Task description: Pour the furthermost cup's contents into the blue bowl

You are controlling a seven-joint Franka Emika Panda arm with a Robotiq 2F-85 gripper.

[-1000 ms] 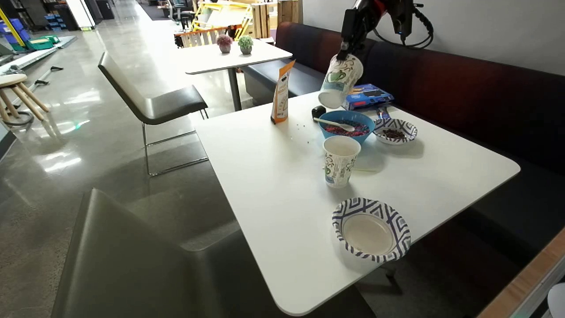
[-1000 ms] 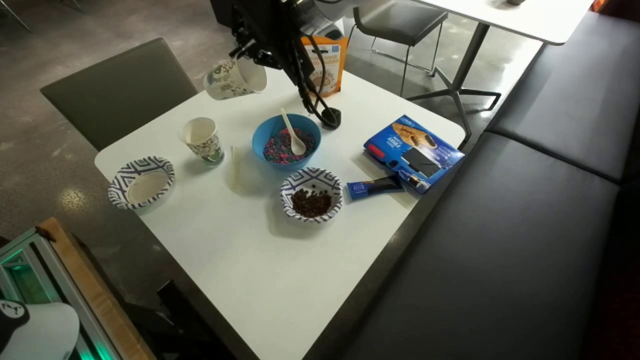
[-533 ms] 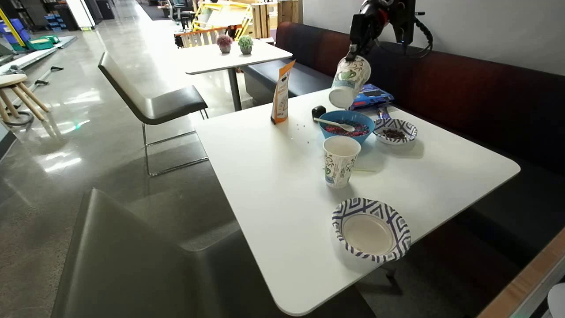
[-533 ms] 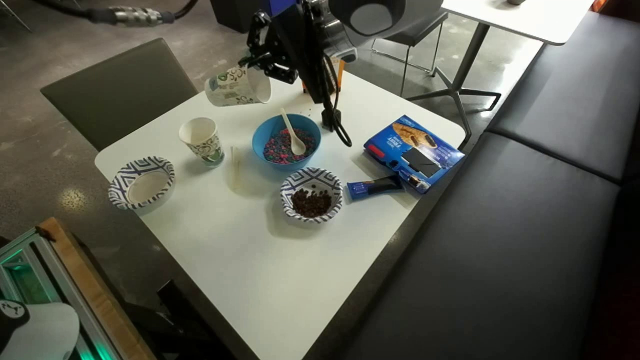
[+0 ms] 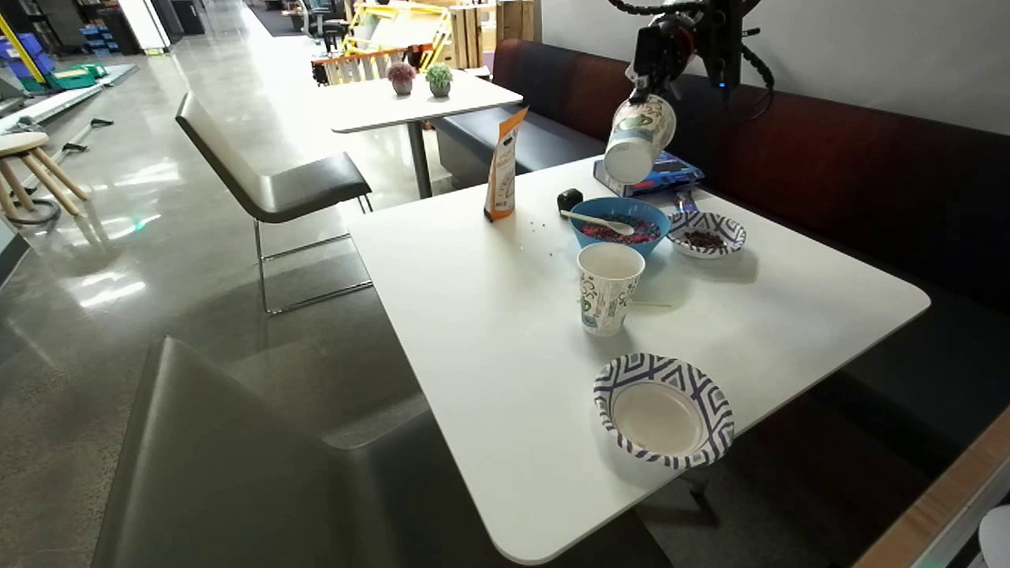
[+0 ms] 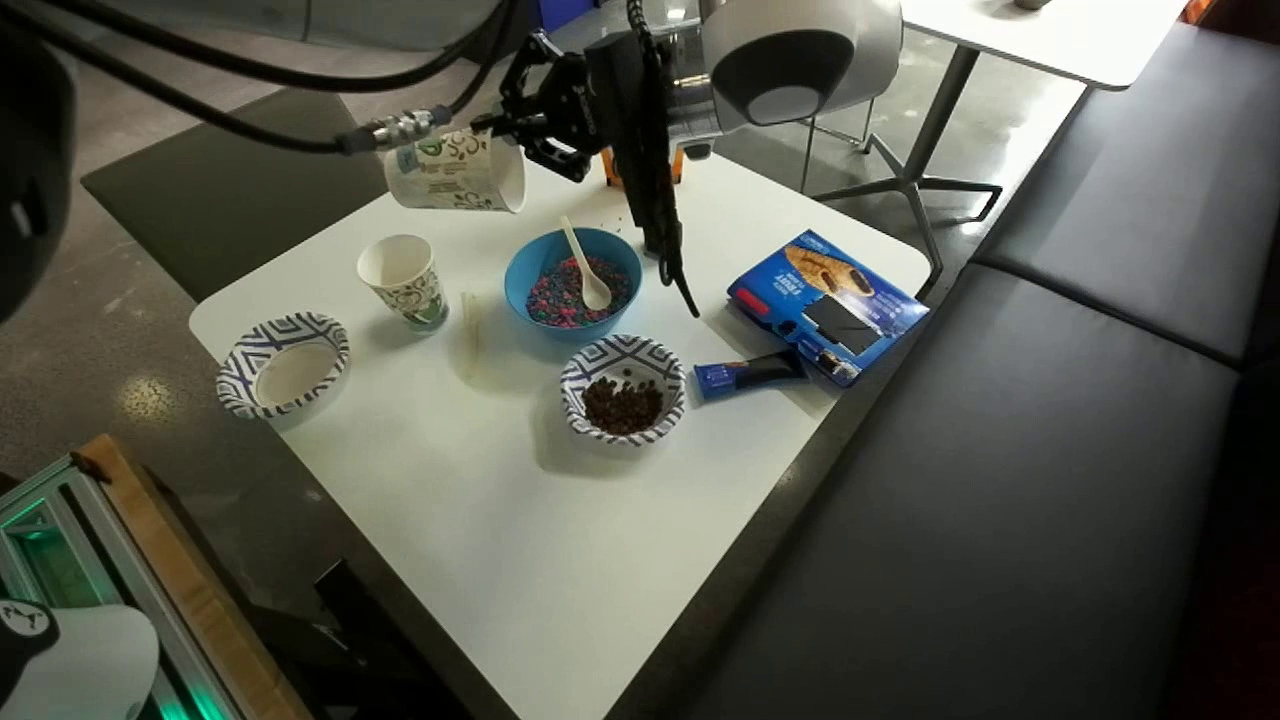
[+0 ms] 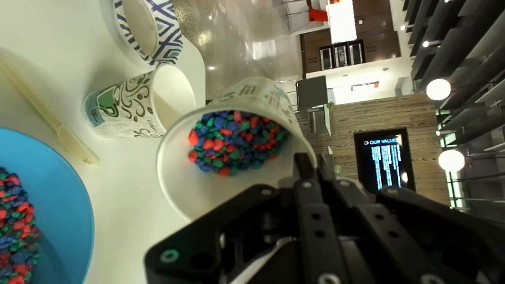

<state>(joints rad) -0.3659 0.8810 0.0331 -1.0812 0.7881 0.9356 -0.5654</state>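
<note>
The furthermost cup, white paper with greenish print, is in the air in both exterior views (image 5: 641,136) (image 6: 455,175). It lies tilted almost on its side, its base toward the camera in an exterior view. In the wrist view the cup (image 7: 221,185) holds red, blue and green bits resting inside. My gripper (image 7: 313,163) is shut on the cup's rim, one finger inside; it also shows in both exterior views (image 5: 643,88) (image 6: 488,124). The blue bowl (image 5: 655,244) (image 6: 540,258) stands on the table below the cup, with similar bits and a white spoon; its edge shows at left in the wrist view (image 7: 65,213).
A second paper cup (image 6: 405,285) stands near the bowl. A patterned bowl (image 6: 672,385) holds brown bits; another (image 6: 245,365) sits at a table edge. A blue box (image 6: 830,305), a small packet (image 6: 750,374), an orange bag (image 5: 503,170) and a plastic utensil (image 6: 470,335) lie around.
The held cup has moved to the right in an exterior view and tipped closer to horizontal. The arm has come further into view. The bits are still in the cup; the table items have not moved.
</note>
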